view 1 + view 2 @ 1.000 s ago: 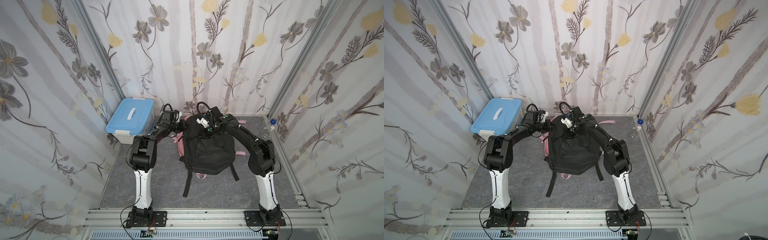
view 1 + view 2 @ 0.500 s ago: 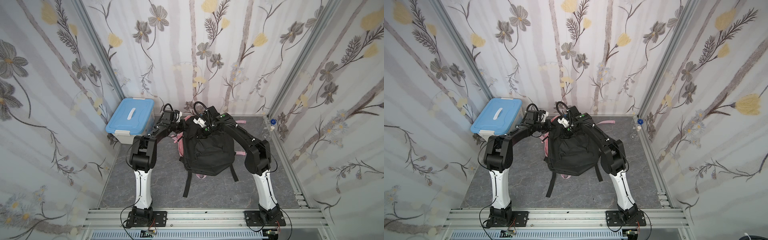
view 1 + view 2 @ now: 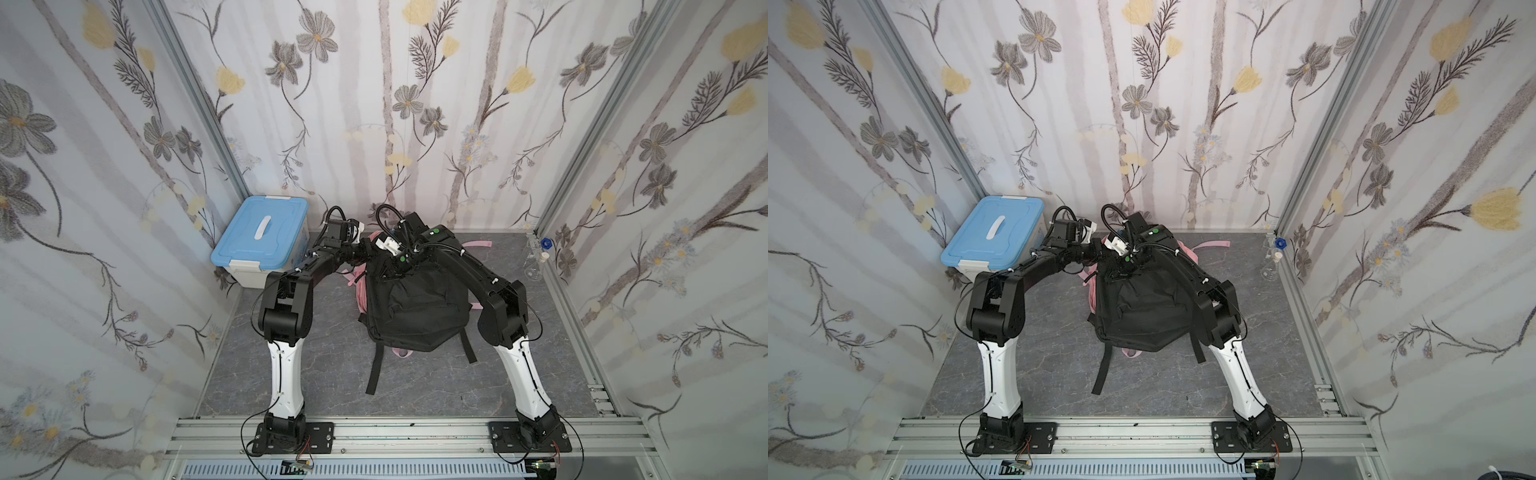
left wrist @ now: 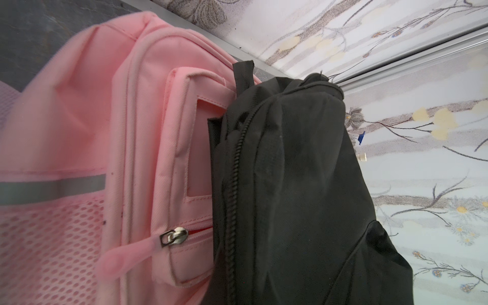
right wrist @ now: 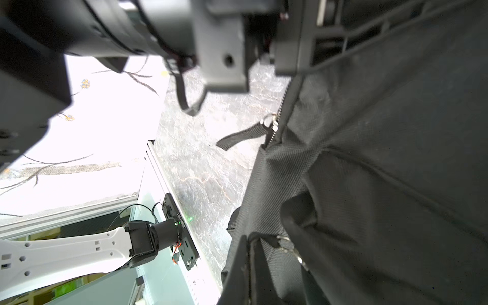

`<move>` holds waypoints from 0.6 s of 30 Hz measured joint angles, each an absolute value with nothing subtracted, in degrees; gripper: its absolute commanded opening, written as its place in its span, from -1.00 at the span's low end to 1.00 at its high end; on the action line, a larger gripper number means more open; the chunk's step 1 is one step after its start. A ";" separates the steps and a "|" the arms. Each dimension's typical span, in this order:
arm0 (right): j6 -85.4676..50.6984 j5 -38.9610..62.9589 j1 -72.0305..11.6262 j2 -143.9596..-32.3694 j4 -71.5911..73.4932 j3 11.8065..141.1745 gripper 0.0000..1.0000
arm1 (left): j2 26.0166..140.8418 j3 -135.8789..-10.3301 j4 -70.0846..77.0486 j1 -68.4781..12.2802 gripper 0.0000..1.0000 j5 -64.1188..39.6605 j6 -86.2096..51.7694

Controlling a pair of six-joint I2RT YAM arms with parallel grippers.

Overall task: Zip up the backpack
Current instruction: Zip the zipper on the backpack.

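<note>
Backpack (image 4: pixel 79 118), pink, lying on the grey surface (image 3: pixel 291 374) directly ahead of the left claw (image 3: pixel 365 251) and largely buried under a black backpack (image 3: pixel 415 307). In both top views only its pink edge and straps show, mostly on the left claw's side of the black one. Its long axis appears to run from below the two claws back toward the arm bases, parallel to the black backpack. In the left wrist view a metal zip slider (image 4: pixel 173 236) with a soft pink pull tab (image 4: pixel 124 261) sits on a front pocket just short of the black fabric. A red gap beside it suggests this zip is open, its track passing from the slider under the black backpack. Left claw: jaws pressed together, nothing seen between them, fingers outside its own camera's field. Right claw (image 3: pixel 392 268): jaws pressed together, seemingly pinching the pull tab of the black backpack's zip, which runs taut up to it. Arm judged nearer the slider: the left. Probable requirement of the coming move: black backpack's pull tab drawn further along its zip track by the right claw.
</note>
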State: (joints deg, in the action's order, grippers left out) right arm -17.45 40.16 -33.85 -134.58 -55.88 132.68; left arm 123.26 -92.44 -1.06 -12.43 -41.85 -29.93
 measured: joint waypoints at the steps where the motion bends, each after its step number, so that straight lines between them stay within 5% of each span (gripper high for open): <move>1: -17.43 40.07 -33.80 -134.87 -56.25 132.92 -1.00 | 123.22 -92.44 -1.06 -12.45 -1.00 -41.85 -29.93; 18: -15.51 35.51 -34.98 -141.88 -60.51 139.52 -1.00 | 122.93 -92.44 -1.43 -12.62 -1.00 -41.32 -29.93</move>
State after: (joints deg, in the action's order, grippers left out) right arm -15.51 35.51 -34.98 -141.88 -60.51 139.52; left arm 122.93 -92.44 -1.43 -12.62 -41.32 -29.93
